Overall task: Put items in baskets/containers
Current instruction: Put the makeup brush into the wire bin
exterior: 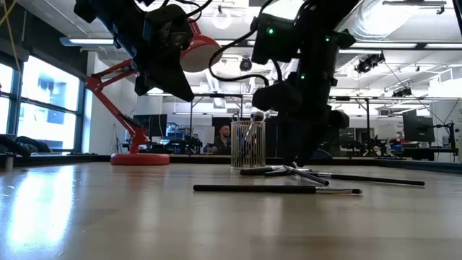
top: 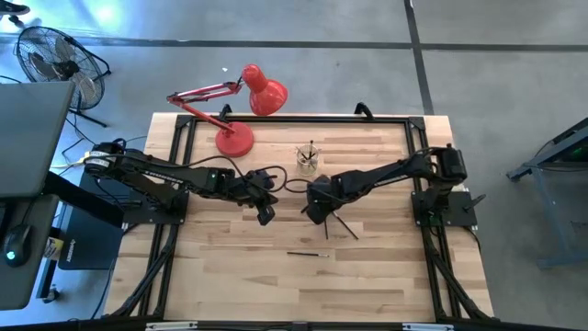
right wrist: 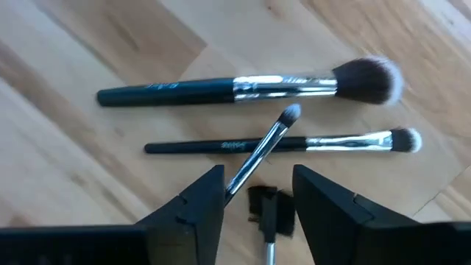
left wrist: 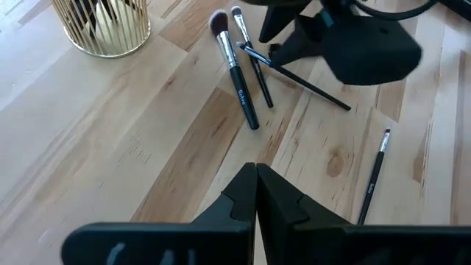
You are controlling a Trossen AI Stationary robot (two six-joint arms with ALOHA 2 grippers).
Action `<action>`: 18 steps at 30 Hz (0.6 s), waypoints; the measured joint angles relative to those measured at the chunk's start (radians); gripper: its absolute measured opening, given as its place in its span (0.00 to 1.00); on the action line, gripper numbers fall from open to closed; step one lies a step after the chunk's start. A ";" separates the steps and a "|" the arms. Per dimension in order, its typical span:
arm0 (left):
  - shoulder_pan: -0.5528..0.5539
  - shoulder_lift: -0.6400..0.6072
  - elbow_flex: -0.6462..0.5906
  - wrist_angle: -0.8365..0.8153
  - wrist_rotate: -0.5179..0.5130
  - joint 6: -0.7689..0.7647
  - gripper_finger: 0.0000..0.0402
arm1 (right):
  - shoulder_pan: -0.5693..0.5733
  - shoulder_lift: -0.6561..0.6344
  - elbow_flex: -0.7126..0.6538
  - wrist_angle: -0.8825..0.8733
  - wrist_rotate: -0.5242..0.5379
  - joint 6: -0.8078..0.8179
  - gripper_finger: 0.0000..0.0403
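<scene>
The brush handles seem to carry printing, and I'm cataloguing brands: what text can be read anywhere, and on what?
Thick brush: light lettering on its dark handle, too blurred to read.
Thinner brush beside it: a short printed word, unreadable.
Lone brush: a small mark on the handle, too small to read.
Gold wire cup, red lamp: no text visible.
Nothing legible anywhere.

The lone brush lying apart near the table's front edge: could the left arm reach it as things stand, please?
Probably yes. The lone brush lies on bare wood, apart from the pile under the right gripper. The left gripper hangs shut above the table, with nothing between it and the brush; it would need to open first.
</scene>
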 joint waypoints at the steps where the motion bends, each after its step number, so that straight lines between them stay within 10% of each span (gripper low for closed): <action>1: 0.000 0.000 0.000 0.000 0.000 0.000 0.00 | -0.003 0.004 0.000 0.000 0.001 0.000 0.37; 18: 0.000 0.000 0.000 0.000 -0.001 -0.001 0.00 | -0.032 0.055 0.001 0.000 -0.010 -0.045 0.09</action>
